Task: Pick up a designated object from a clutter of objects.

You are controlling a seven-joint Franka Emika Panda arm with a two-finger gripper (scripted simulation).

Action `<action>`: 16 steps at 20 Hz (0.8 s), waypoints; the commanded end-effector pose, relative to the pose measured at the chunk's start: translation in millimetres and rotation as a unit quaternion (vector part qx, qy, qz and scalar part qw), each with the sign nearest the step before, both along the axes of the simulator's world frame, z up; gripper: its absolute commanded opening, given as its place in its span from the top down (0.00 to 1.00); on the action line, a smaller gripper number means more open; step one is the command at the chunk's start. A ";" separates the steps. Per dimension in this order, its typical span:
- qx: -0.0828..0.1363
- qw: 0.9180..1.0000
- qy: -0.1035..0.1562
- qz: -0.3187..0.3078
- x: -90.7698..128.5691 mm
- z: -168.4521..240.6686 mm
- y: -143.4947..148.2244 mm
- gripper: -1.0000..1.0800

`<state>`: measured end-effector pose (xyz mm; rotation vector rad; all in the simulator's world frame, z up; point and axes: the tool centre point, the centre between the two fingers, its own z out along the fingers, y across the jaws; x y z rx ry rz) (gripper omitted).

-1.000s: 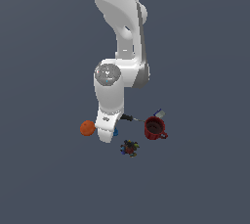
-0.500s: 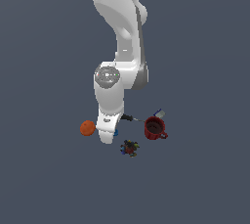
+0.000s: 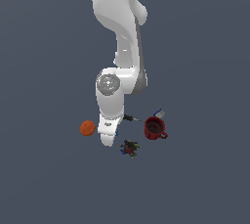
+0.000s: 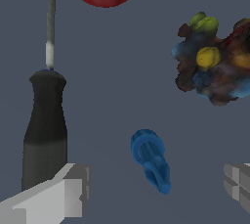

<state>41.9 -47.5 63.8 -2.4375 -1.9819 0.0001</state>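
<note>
arm low over the clutter, lining up on the small blue piece

the gripper [image 4: 156,189] hangs with its jaws apart and nothing between the pads yet; the blue piece [image 4: 150,160] lies on the floor in the gap, nearer the middle than either finger; the screwdriver [image 4: 45,115] lies just beside it, its handle close to one finger [image 4: 68,191]; the multicoloured lump [image 4: 215,59] and the red mug [image 3: 155,128] sit farther from the blue piece; the orange ball [image 3: 87,128] lies beyond the arm; this looks like the final approach; the next move calls for a straight descent and a close that misses the screwdriver handle
</note>
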 end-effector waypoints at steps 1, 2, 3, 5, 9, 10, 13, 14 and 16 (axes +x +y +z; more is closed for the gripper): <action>0.000 1.000 0.000 0.000 -0.4 -11.5 -0.1 0.04; 0.000 1.000 0.000 0.001 -0.3 -14.8 0.0 0.04; 0.000 1.000 0.000 0.001 -0.1 -17.3 -0.1 0.04; 0.000 1.000 0.000 0.001 0.4 -20.4 0.0 0.04; 0.000 1.000 0.000 0.001 0.7 -21.3 -0.1 1.00; 0.000 1.000 0.000 0.001 0.7 -21.3 -0.1 1.00; 0.000 1.000 0.000 0.001 0.7 -21.3 -0.1 1.00; 0.000 1.000 0.000 0.001 0.7 -21.3 -0.1 1.00; 0.000 1.000 0.000 0.001 0.7 -21.3 -0.1 1.00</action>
